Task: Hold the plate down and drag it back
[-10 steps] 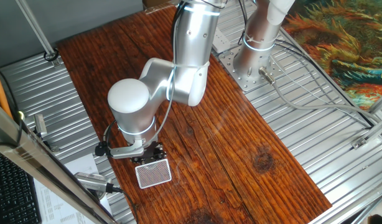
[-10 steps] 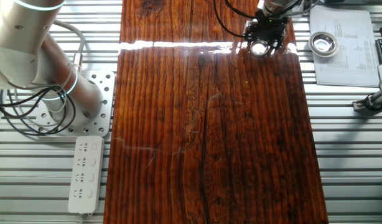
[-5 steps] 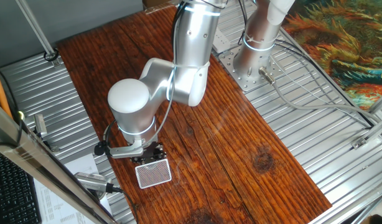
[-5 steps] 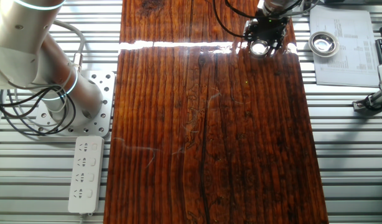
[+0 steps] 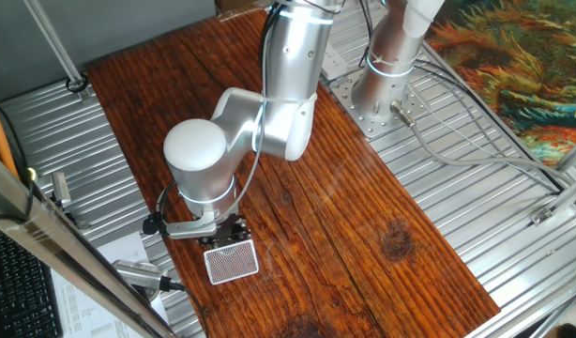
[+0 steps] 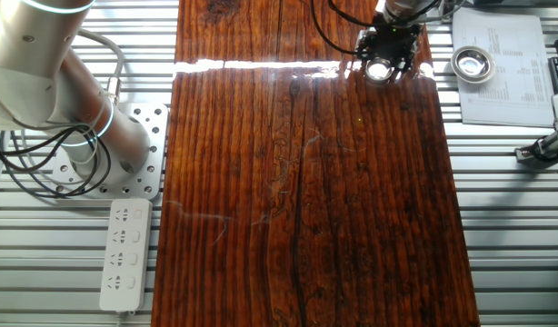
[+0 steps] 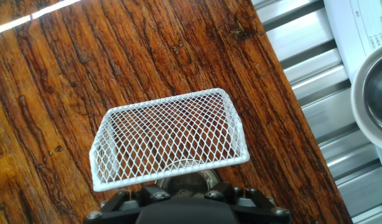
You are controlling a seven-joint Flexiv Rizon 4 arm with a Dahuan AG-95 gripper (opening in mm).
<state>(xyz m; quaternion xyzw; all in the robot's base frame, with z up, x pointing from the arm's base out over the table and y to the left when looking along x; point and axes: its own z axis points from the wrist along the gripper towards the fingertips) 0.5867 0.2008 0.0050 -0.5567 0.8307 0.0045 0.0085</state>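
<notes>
Tool low over the plate beside a white mesh basket; opening hidden, contact unclear.

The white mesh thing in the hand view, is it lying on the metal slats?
No, the white mesh tray lies wholly on the wooden board, beside the slats.

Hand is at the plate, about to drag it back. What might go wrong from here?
1. The plate is mostly hidden beneath the hand and the white mesh card. Firm contact cannot be confirmed, so the hand may slide off without it.
2. The mesh card lies right beside the plate, so the drag might snag and shift it.
3. The wooden board ends nearby, and a sideways slip could send the plate onto the metal slats.
</notes>
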